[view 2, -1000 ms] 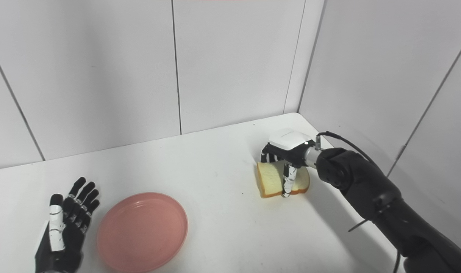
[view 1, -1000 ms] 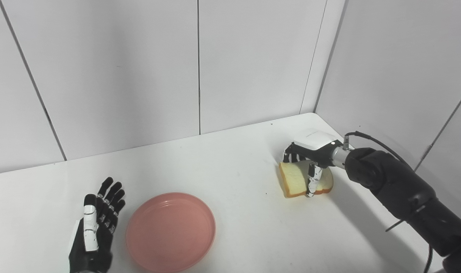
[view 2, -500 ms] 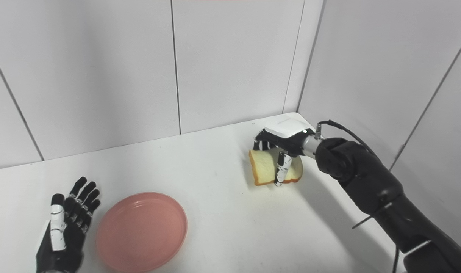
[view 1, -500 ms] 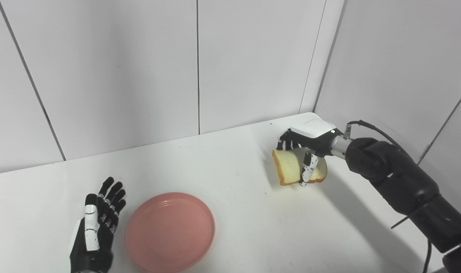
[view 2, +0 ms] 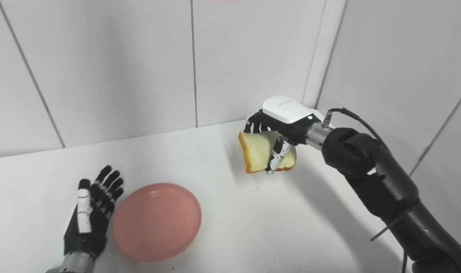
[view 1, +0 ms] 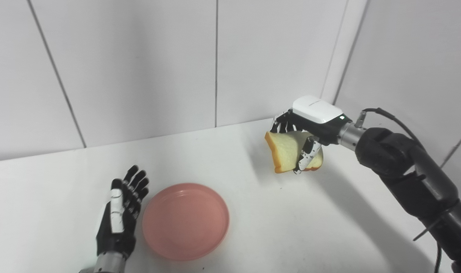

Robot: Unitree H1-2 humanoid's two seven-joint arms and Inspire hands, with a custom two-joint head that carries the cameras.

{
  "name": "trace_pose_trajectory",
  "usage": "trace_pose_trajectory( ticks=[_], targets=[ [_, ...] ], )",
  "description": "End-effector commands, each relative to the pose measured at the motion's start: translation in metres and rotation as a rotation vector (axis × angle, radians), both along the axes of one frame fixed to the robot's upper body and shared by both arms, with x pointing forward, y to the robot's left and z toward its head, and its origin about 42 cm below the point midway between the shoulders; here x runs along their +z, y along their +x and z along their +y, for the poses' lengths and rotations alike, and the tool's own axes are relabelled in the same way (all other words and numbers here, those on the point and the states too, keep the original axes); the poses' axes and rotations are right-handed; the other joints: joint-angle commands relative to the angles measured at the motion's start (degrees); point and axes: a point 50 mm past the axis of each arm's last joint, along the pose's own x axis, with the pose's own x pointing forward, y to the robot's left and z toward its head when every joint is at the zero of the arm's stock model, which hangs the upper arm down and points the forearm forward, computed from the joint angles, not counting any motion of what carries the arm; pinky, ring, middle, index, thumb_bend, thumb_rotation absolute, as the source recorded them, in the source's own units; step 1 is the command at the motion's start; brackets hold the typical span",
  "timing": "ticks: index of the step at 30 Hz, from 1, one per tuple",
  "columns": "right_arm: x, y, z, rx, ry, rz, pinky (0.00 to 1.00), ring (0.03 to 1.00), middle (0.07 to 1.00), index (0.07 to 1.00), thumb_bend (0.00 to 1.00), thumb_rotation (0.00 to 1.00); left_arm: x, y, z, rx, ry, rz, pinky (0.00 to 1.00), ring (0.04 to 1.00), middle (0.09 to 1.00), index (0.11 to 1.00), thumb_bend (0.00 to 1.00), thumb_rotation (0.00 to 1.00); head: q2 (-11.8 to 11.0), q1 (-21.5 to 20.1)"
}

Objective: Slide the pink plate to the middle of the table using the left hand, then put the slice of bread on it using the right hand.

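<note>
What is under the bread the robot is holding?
Only bare white table and a shadow. The slice of bread hangs in the right hand; its underside is hidden. The pink plate sits off to the side.

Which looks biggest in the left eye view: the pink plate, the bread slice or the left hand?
1. Pink plate, clearly the largest.
2. Left hand.
3. Slice of bread, held in the right hand. It sits farther from the camera, so these last two are close.

1. no text, label, brand, number or sign can be read anywhere in either view.
2. the white cover on the back of the right hand (view 1: 316, 110) carries a faint grey marking, too small and blurred to read.
</note>
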Motion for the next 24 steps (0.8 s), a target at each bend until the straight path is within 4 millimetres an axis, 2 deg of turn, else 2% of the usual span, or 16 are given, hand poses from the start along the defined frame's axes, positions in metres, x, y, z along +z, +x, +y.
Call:
trace_pose_trajectory(
  ticks=[1, 15, 18, 24],
  targets=[
    [0.035, -0.001, 0.011, 0.061, 0.018, -0.115, 0.39, 0.445, 0.462, 0.508, 0.52, 0.00, 0.015, 0.004, -0.012, -0.005, -0.014, -0.047, 0.95, 0.918, 0.903, 0.875, 0.72, 1.00, 0.2, 1.6],
    [0.031, 0.007, 0.087, 0.288, 0.087, -0.103, 0.41, 0.466, 0.471, 0.506, 0.52, 0.00, 0.016, 0.005, -0.032, -0.015, -0.030, -0.063, 0.96, 0.927, 0.906, 0.875, 0.75, 0.97, 1.0, 11.3],
    [0.027, 0.011, 0.106, 0.333, 0.098, -0.101, 0.35, 0.410, 0.450, 0.511, 0.52, 0.00, 0.017, 0.004, -0.036, -0.016, -0.028, -0.067, 0.97, 0.931, 0.911, 0.882, 0.74, 1.00, 1.0, 12.4],
    [0.020, 0.018, 0.141, 0.389, 0.112, -0.071, 0.32, 0.395, 0.440, 0.518, 0.52, 0.00, 0.020, 0.004, -0.044, -0.015, -0.029, -0.073, 0.97, 0.939, 0.918, 0.891, 0.73, 1.00, 1.2, 16.8]
  ],
)
